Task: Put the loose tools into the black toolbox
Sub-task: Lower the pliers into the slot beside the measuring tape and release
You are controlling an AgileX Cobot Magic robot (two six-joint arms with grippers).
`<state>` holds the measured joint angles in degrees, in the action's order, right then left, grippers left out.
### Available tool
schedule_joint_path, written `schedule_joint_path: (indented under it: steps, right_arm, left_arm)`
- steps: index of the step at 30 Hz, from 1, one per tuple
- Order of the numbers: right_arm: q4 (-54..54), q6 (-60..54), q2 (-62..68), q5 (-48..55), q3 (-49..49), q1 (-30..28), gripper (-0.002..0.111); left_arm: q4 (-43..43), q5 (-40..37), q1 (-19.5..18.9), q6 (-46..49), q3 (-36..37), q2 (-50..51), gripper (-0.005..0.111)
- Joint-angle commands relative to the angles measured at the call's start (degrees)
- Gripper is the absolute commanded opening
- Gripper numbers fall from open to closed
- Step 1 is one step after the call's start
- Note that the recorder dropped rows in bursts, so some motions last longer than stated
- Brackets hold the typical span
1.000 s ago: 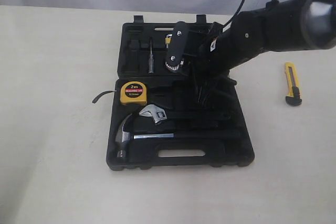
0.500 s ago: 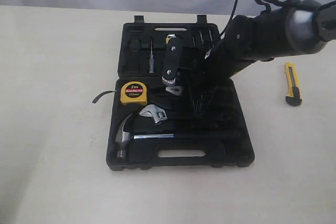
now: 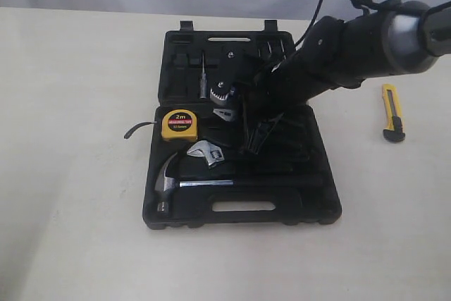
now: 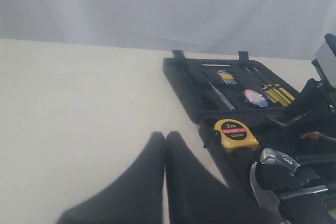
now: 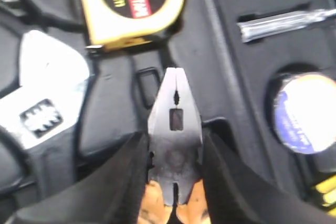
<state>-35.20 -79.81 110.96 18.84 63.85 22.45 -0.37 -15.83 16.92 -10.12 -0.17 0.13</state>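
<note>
The black toolbox (image 3: 310,209) lies open on the table. My right gripper (image 3: 243,114) hangs over its middle, shut on the pliers (image 5: 175,145) by their orange-black handles, steel nose (image 3: 225,113) pointing at the yellow tape measure (image 3: 178,123). That tape measure (image 5: 131,3) sits in the box's lower half. The black tape roll with a blue-white label (image 5: 304,119) rests in the lid half (image 4: 255,98). The yellow-black utility knife (image 3: 393,112) lies on the table right of the box. My left gripper (image 4: 165,140) is shut on nothing, over table left of the box.
A wrench (image 3: 206,153) and a hammer (image 3: 169,181) lie in the box's lower half, below the tape measure. Yellow-handled screwdrivers (image 4: 278,94) and a steel shaft (image 5: 286,24) sit in the lid. The tape measure's black strap (image 3: 137,130) trails onto the table.
My right gripper has swung left and lower over the box with the pliers, bringing their nose closer to the tape measure. Nothing else in the exterior view has moved.
</note>
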Motion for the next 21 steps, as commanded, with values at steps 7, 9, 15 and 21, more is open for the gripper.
schedule_joint_path:
  steps: [7,9,15,21]
  right_arm:
    - [0.6,-6.6,0.1,-2.7,0.0,-0.5,0.0]
    - [0.6,-6.6,0.1,-2.5,0.0,-1.0,0.0]
    - [1.0,-6.8,0.1,-3.0,0.0,-1.7,0.0]
    - [-1.0,-4.1,0.1,-6.7,0.0,-1.7,0.011]
  left_arm:
    - [0.4,0.2,0.3,0.0,0.2,-0.1,0.0]
    - [0.4,0.2,0.3,0.0,0.2,-0.1,0.0]
    - [0.4,0.2,0.3,0.0,0.2,-0.1,0.0]
    - [0.4,0.2,0.3,0.0,0.2,-0.1,0.0]
